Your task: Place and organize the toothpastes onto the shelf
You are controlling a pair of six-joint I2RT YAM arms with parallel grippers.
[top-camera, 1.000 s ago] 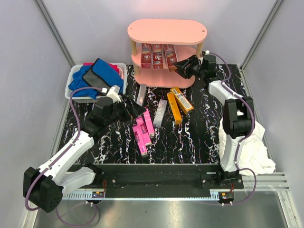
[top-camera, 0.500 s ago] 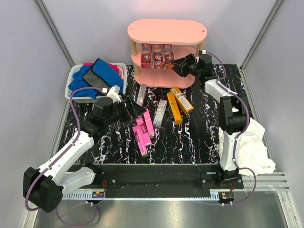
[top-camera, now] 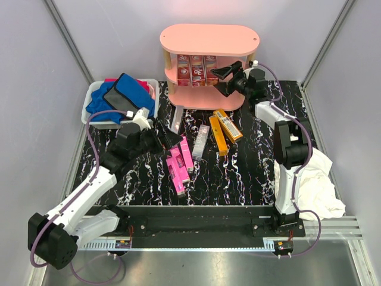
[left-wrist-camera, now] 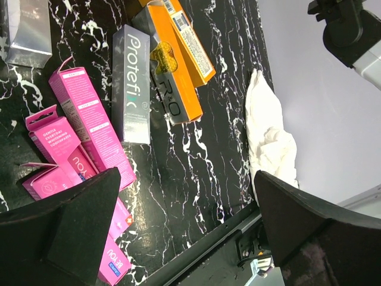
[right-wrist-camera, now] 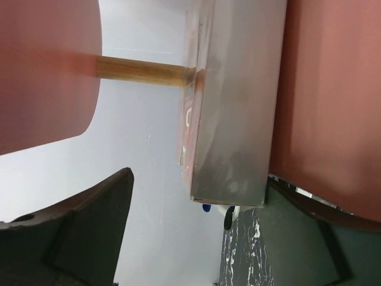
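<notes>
The salmon-pink shelf (top-camera: 208,39) stands at the back. Three dark red toothpastes (top-camera: 196,67) stand side by side on its middle tier. My right gripper (top-camera: 222,79) is at that tier, open. In the right wrist view the rightmost box (right-wrist-camera: 238,101) rests between the tiers (right-wrist-camera: 333,89), its near end between my spread right gripper (right-wrist-camera: 199,179) without touching either finger. My left gripper (top-camera: 169,136) hovers open and empty over the table. Pink toothpastes (left-wrist-camera: 89,119), a silver-grey one (left-wrist-camera: 131,83) and orange ones (left-wrist-camera: 178,42) lie below my left gripper (left-wrist-camera: 184,196).
A white bin (top-camera: 95,122) with blue cloths (top-camera: 128,92) sits at the back left. Another silver-grey box (top-camera: 177,117) lies by the shelf's foot. A white cloth (top-camera: 315,185) is bunched at the table's right edge. A wooden post (right-wrist-camera: 143,70) stands behind the shelved box.
My right gripper has opened and let go of the dark red box on the shelf's middle tier. My left gripper has shifted slightly to the left.
</notes>
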